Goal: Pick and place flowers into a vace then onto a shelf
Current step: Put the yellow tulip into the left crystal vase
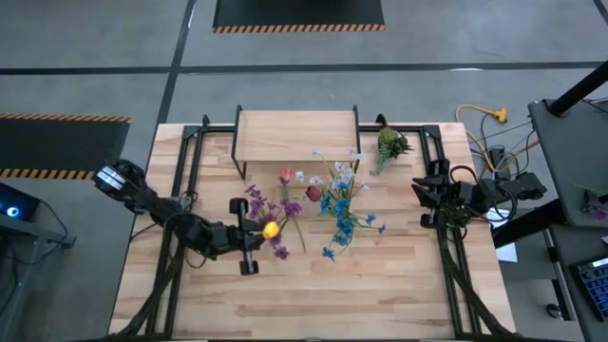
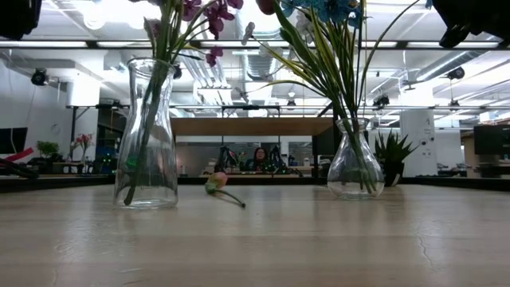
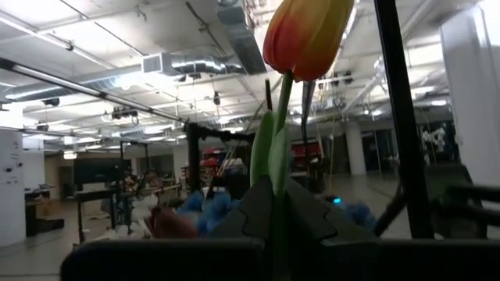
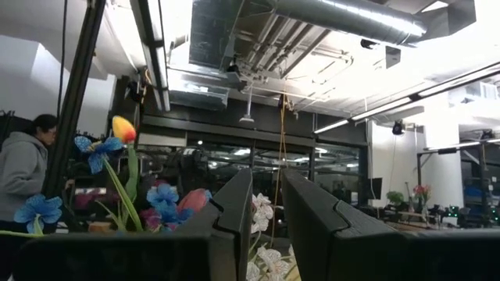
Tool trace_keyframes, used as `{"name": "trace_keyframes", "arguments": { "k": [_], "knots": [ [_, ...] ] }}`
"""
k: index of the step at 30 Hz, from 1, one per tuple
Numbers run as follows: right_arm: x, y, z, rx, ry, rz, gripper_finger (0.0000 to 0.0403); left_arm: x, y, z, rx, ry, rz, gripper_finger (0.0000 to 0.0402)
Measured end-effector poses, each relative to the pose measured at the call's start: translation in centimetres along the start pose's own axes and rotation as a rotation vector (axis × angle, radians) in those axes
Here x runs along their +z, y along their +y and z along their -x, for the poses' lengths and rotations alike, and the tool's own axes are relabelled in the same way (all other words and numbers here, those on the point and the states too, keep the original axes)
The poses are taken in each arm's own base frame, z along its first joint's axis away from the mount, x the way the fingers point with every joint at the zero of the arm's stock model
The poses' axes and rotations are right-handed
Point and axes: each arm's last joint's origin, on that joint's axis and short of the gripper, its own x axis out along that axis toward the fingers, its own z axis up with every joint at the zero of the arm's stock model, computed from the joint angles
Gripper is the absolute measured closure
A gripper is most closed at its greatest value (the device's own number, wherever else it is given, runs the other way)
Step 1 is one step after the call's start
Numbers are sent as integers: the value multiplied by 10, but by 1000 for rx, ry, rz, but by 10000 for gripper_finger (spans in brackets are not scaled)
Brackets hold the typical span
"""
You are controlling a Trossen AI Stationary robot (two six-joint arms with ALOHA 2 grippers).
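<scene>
table [image 1: 380, 294] | two glass vases [image 2: 148, 135], shelf [image 1: 296, 128], one loose flower [image 2: 219, 186]

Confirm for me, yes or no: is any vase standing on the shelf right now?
No. In the low view both glass vases, the left vase and the right vase, stand on the tabletop, and the high view shows the shelf bare.

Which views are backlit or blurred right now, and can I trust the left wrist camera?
Low view: ceiling lights glare behind the left vase and right vase, so the blooms at the top go dark. Left wrist view: the orange-yellow tulip is lit and sharp, but the left gripper is near-black and the room is soft. High view: even light, faint shadows.
</scene>
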Motion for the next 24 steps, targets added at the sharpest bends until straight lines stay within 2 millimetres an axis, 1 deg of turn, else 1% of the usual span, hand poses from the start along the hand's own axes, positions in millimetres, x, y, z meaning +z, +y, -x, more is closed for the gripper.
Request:
{"name": "trace_keyframes", "arguments": {
  "k": [10, 16, 21, 24],
  "knots": [
    [0, 0, 0, 0, 0, -2, 339, -26, 0, 16, -64, 79, -74, 401],
    [0, 0, 0, 0, 0, 0, 339, -37, 4, 30, -158, 100, -109, 401],
    [0, 0, 0, 0, 0, 0, 339, -47, 11, 44, -184, 149, -130, 401],
    [0, 0, 0, 0, 0, 0, 339, -49, 13, 48, -191, 160, -133, 401]
  ]
}}
